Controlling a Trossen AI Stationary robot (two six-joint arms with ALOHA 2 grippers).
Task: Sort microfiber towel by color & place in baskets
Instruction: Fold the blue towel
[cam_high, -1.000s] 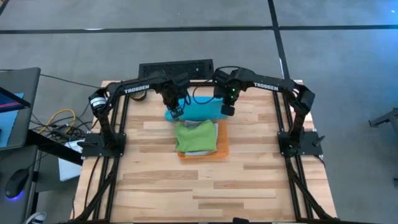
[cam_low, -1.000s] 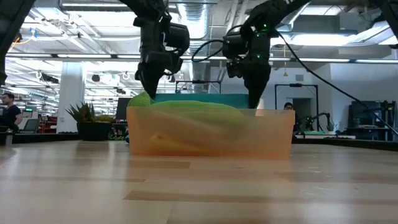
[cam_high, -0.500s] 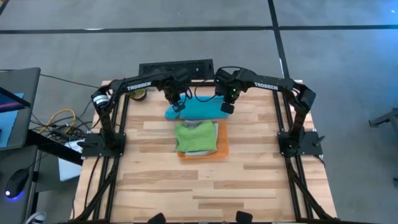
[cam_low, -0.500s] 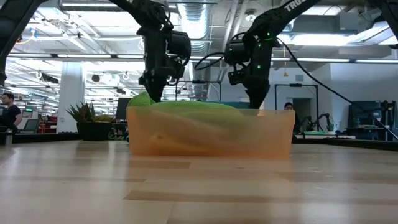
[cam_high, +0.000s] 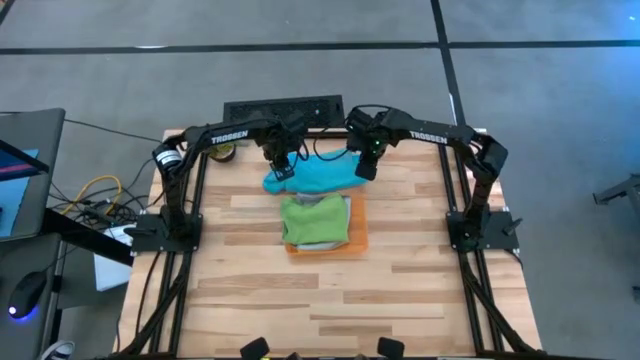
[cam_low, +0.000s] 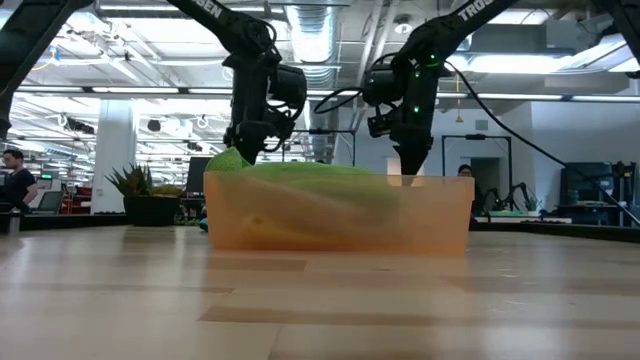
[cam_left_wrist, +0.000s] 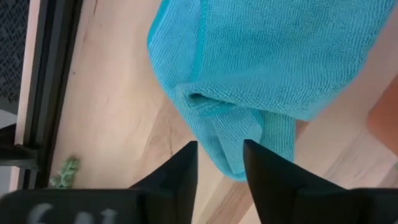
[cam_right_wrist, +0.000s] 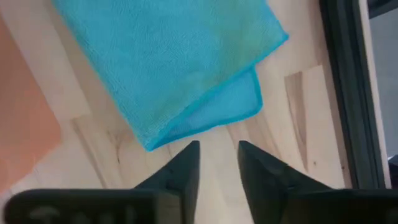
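The blue towel (cam_high: 318, 175) lay folded on the tabletop (cam_high: 400, 280) just behind the orange tray (cam_high: 356, 238), which held a green towel (cam_high: 314, 220). A second before both grippers pinched it; now the left gripper (cam_high: 281, 171) and right gripper (cam_high: 366, 170) had let go, jaws narrowly parted above its ends. A workshop hall lay beyond

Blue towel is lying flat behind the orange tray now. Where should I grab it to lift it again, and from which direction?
Take the blue towel from straight above, since it lies flat on the table. The bunched fold at its left end, below the left gripper, stands up enough to pinch. The folded corner under the right gripper is thinner, so probably harder to catch. Both grippers are open.
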